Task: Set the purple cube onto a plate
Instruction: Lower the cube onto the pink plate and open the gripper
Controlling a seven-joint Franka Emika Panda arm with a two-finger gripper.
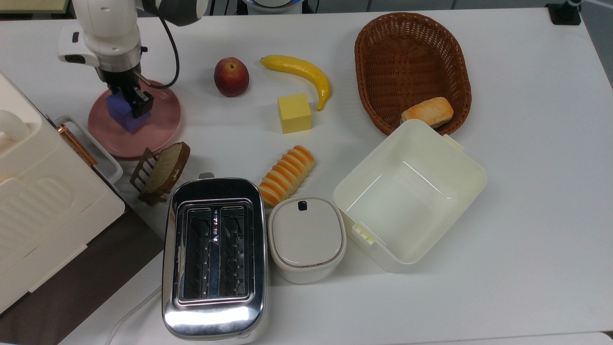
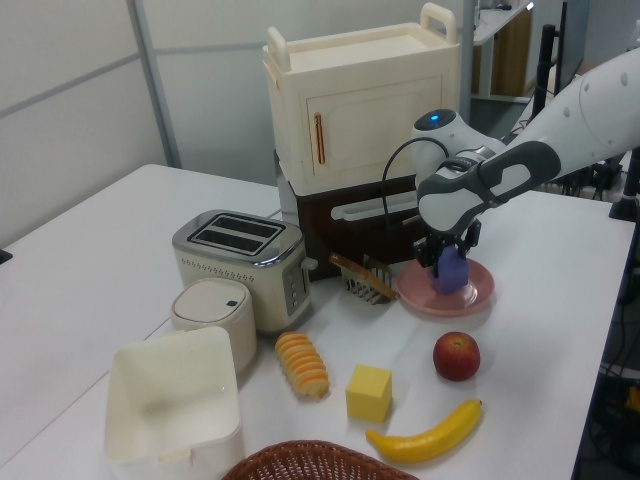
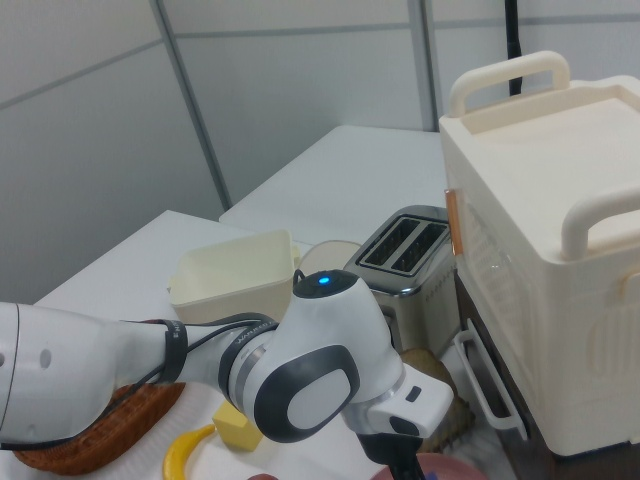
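We see the purple cube (image 1: 123,111) over the middle of the pink plate (image 1: 160,125), between the gripper's (image 1: 129,98) two dark fingers, which are opening at its sides. In the left view the cube (image 2: 451,272) sits low against the plate (image 2: 478,295); we cannot tell whether its underside touches the plate's surface. The white arm (image 2: 530,140) reaches in from the left view's right, its wrist directly above the plate.

Just beside the plate, toward the top view's bottom, a slice of bread (image 1: 165,167) leans in a small rack (image 1: 141,176). To the top view's right of the plate lie an apple (image 1: 231,77), a banana (image 1: 299,73) and a yellow cube (image 1: 294,112), each apart from the others. A ridged orange pastry (image 1: 286,175) lies between the yellow cube and a chrome toaster (image 1: 214,258). Next to the toaster stand a small lidded container (image 1: 306,238) and an open cream tub (image 1: 409,191). A wicker basket (image 1: 412,62) at the top view's upper right holds a bread roll (image 1: 427,111). A cream cabinet (image 2: 365,105) stands behind the plate in the left view.
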